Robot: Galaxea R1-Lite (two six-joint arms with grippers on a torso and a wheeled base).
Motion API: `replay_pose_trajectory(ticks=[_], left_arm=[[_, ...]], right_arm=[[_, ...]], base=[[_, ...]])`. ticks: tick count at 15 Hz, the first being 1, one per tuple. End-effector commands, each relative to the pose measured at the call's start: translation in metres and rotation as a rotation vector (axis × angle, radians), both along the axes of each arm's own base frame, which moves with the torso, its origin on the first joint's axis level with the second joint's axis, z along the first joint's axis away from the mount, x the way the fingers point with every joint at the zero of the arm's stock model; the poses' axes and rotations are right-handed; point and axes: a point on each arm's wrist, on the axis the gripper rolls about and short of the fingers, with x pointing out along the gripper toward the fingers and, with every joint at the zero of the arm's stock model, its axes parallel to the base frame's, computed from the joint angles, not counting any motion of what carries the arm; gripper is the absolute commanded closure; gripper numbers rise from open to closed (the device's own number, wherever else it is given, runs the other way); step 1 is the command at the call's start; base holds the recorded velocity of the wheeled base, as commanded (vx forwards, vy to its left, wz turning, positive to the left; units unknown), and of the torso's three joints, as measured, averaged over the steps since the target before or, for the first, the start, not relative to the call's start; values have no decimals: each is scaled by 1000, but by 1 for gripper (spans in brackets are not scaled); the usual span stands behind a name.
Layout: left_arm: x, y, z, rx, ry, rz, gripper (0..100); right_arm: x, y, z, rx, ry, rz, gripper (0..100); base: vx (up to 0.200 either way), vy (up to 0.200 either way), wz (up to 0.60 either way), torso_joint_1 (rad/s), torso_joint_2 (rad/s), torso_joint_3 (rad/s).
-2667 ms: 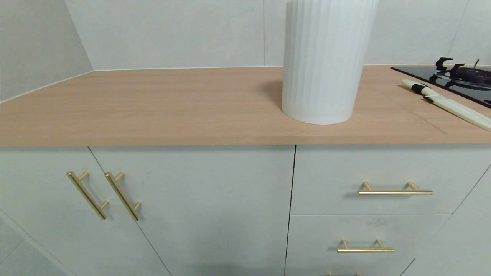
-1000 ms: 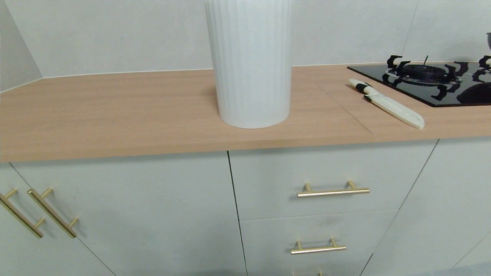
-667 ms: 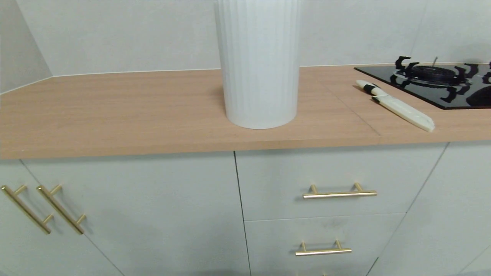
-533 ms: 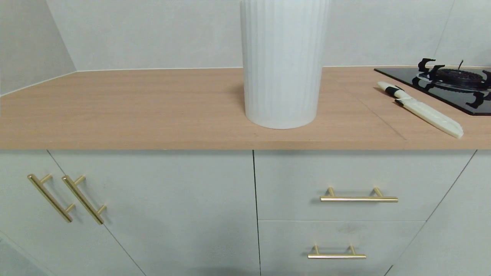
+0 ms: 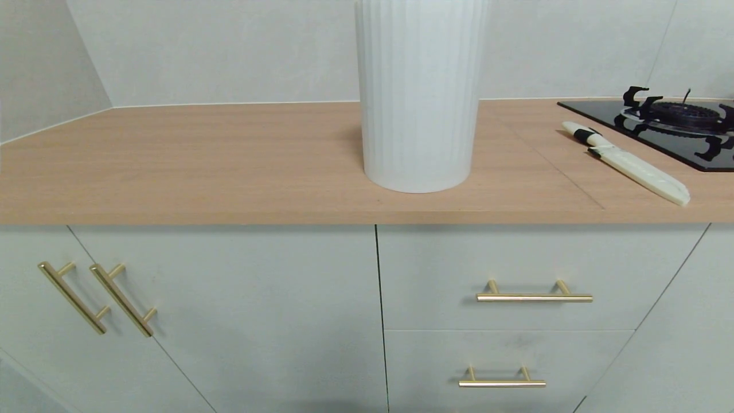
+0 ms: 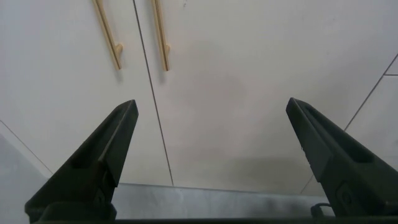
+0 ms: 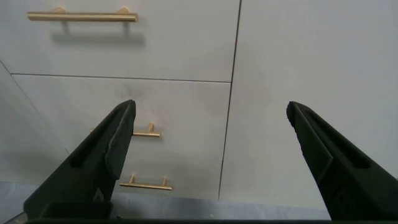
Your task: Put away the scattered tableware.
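Observation:
A cream knife [image 5: 626, 162] with a black band on its handle lies on the wooden countertop [image 5: 200, 166] at the right, beside the black hob [image 5: 676, 129]. A tall white ribbed container [image 5: 421, 94] stands near the counter's front edge, left of the knife. My left gripper [image 6: 211, 118] is open, low down, facing white cabinet doors [image 6: 249, 93] with two brass handles [image 6: 161, 34]. My right gripper [image 7: 211, 118] is open too, facing the white drawer fronts [image 7: 124, 56] below the counter, with nothing between its fingers.
Under the counter are a pair of cabinet doors with brass handles [image 5: 97, 298] at the left and stacked drawers with brass bar handles [image 5: 533, 297] at the right. A grey tiled wall [image 5: 229, 51] backs the counter. The counter's left half is bare wood.
The head view swung right, then back left, and has now settled with the ribbed container near the middle. The knife and container themselves stayed put on the counter.

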Motion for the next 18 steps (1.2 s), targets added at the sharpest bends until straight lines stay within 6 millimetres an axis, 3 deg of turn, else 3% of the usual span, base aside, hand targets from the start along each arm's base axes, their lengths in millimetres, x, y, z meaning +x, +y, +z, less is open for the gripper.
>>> replay_pose_trajectory(ticks=[1, 6, 18], left_arm=[[0, 0, 0, -1, 0, 1, 0], [0, 0, 0, -1, 0, 1, 0], [0, 0, 0, -1, 0, 1, 0]], right_arm=[[0, 0, 0, -1, 1, 1, 0], [0, 0, 0, -1, 1, 1, 0], [0, 0, 0, -1, -1, 1, 0]], base=[[0, 0, 0, 0, 0, 0], [0, 0, 0, 57, -174, -183], [0, 0, 0, 161, -477, -297]])
